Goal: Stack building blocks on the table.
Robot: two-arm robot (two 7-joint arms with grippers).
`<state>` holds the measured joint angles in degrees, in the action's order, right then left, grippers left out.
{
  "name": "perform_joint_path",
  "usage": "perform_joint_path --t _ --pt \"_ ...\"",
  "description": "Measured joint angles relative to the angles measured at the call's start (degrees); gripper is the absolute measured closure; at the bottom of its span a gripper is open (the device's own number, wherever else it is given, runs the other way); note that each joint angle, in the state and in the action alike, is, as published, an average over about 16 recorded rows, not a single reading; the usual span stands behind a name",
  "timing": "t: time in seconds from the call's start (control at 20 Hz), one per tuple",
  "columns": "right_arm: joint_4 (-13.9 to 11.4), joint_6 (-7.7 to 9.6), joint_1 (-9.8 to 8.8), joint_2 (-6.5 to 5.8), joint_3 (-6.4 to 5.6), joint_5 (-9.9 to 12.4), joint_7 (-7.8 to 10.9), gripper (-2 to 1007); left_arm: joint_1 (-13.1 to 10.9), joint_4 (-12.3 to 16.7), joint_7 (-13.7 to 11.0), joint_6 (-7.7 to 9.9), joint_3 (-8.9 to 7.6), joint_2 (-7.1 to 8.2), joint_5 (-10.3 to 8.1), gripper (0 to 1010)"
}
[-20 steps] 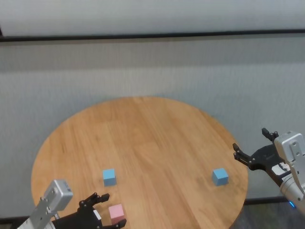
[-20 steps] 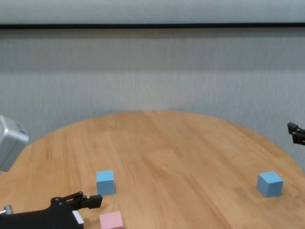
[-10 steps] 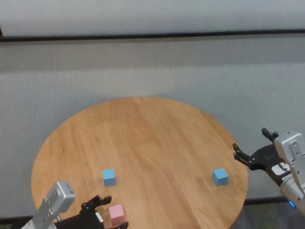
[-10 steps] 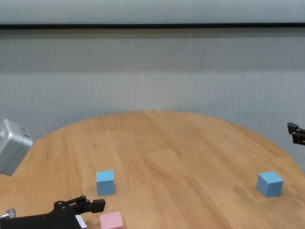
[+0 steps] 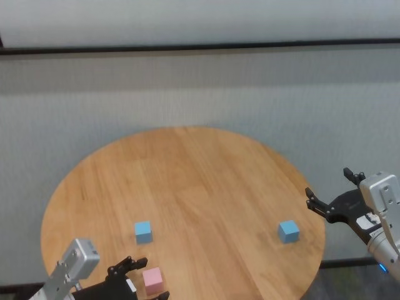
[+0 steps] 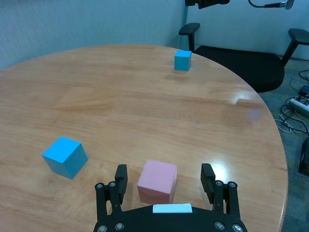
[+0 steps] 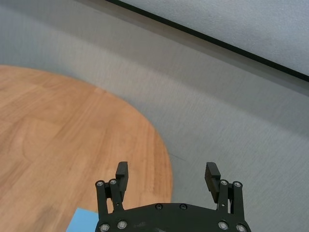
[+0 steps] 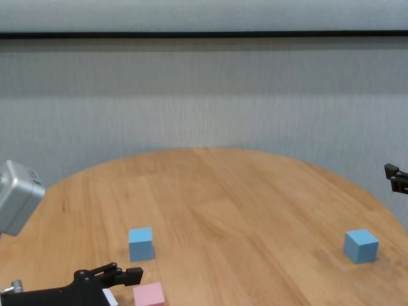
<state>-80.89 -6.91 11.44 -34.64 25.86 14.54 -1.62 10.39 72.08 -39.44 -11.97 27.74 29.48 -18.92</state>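
Left gripper (image 6: 164,175) straddles the pink block (image 6: 157,181), jaws open — closing comes next; right gripper (image 7: 166,176), open, waits off-table.

We see a table (image 5: 206,175) of light brown wood planks with clear grain, its smooth finish giving off a soft sheen and a bright glare patch near the edge in the left wrist view. The pink block (image 6: 157,181) and the two blue blocks (image 5: 143,232) (image 5: 288,230) look matt and plain, with no shine on their faces. Both grippers (image 6: 164,180) (image 7: 167,175) have matt black fingers that look like plastic or coated metal with small bright screws, and the wrist housings (image 8: 18,196) look like brushed silver metal.
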Motion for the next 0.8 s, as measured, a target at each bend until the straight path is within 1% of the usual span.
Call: perform_joint_path --t 0.8 --pt "0.0 0.00 0.00 0.00 0.00 0.0 0.00 4 0.1 -0.9 -0.1 -0.09 0.49 -0.30 0.18 11"
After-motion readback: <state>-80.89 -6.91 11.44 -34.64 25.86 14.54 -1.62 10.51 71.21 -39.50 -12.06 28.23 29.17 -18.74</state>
